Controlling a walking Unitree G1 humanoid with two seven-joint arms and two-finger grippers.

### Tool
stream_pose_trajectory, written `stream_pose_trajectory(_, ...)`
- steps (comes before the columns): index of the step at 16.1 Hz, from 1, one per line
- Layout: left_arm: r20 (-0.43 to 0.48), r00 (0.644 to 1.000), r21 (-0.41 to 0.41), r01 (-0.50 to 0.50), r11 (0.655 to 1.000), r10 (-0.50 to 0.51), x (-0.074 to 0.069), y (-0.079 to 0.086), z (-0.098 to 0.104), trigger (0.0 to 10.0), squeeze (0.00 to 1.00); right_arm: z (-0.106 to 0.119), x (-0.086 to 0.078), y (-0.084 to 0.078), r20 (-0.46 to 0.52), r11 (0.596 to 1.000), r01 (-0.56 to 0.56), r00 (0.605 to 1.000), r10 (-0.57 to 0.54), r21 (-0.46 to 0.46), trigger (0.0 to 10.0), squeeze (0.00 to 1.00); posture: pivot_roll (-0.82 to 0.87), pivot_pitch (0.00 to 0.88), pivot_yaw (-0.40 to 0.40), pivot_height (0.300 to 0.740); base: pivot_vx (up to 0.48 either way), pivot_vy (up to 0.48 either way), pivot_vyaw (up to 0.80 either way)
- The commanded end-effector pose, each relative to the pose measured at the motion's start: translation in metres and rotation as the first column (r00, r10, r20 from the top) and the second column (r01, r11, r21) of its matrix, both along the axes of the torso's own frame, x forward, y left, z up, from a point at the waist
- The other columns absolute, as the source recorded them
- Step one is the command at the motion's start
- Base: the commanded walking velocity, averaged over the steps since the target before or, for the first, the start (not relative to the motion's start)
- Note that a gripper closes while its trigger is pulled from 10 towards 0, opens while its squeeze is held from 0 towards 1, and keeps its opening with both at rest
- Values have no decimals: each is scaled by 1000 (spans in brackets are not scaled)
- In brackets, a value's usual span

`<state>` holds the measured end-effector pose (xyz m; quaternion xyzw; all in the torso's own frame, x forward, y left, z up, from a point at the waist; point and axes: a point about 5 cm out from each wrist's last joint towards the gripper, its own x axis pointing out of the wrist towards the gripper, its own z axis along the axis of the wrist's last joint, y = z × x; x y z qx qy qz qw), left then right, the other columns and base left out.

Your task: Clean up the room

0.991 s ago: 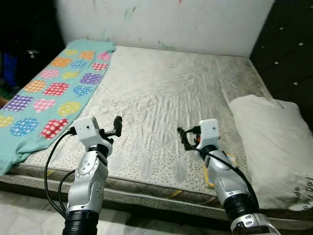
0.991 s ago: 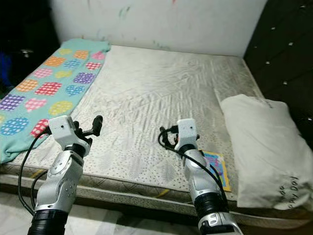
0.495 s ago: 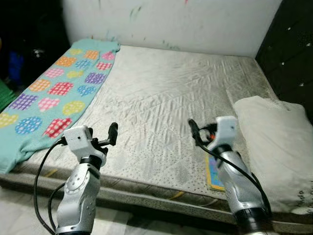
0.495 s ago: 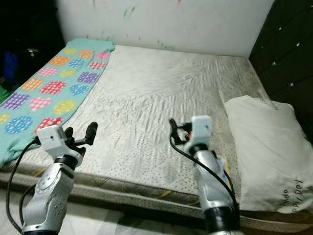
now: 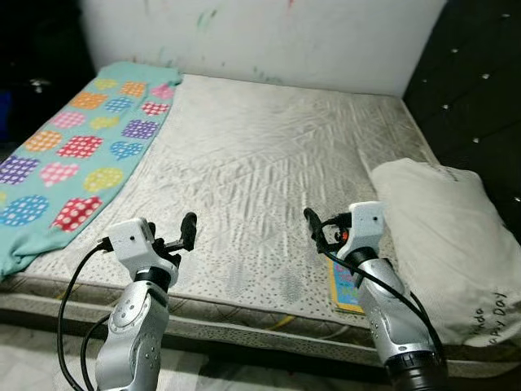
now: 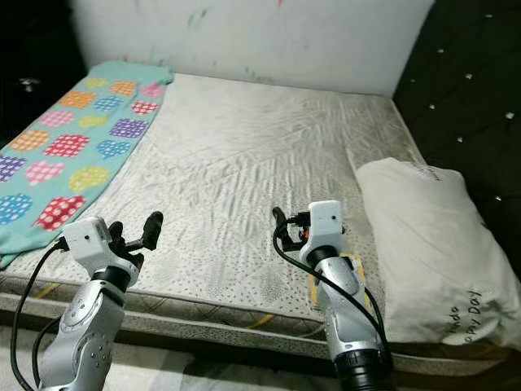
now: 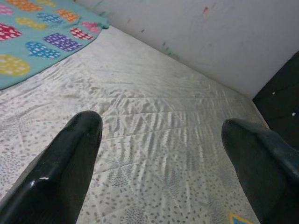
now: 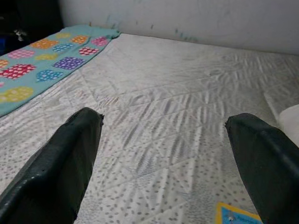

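A bare mattress (image 5: 260, 155) lies before me. Along its left side is a teal blanket (image 5: 73, 155) with coloured spots. At the right lies a white pillow (image 5: 435, 236). A small colourful book (image 5: 340, 287) rests flat near the front right edge, partly under my right arm. My left gripper (image 5: 175, 235) hovers open over the front left part of the mattress, holding nothing. My right gripper (image 5: 319, 232) hovers open just left of the book, also holding nothing. In the wrist views both grippers (image 7: 163, 154) (image 8: 163, 158) have their fingers wide apart above the sheet.
A white wall (image 5: 269, 32) backs the bed. A black tufted headboard (image 5: 480, 90) runs along the right side. Dark space lies left of the blanket. Pale floor (image 5: 41, 362) shows below the mattress's front edge.
The camera has shifted, so the whole scene sits slightly differently. Both arms stay raised over the front edge with grippers open. Nothing on the bed has moved.
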<state>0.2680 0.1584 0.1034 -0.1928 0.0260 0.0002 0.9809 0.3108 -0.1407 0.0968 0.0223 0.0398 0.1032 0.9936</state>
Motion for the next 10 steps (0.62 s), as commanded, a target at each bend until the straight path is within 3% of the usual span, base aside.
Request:
stream_pose_trajectory(1, 7, 999, 3, 31, 1000, -31, -2, -8, 6, 10000, 0, 1, -3, -5, -19, 999, 30, 999, -29, 45, 10000, 0, -35, 8, -32, 740, 0, 259, 0)
stream_pose_trajectory(4, -4, 999, -64, 33, 997, -34, -1, -12, 12, 10000, 0, 12, -2, 7, 2, 997, -5, 1000, 4, 81, 10000, 0, -47, 31, -36, 740, 0, 399, 0)
stream_pose_trajectory(5, 4, 999, -58, 43, 997, -43, 2, -14, 14, 10000, 0, 17, 0, 10, 34, 999, -26, 999, 26, 22, 10000, 0, -54, 36, -37, 740, 0, 480, 0)
stream_pose_trajectory(10, -3, 999, -41, 36, 999, -36, 6, -14, 14, 10000, 0, 14, 0, -2, 22, 1000, 9, 1000, -8, -26, 10000, 0, -65, 35, -40, 740, 0, 480, 0)
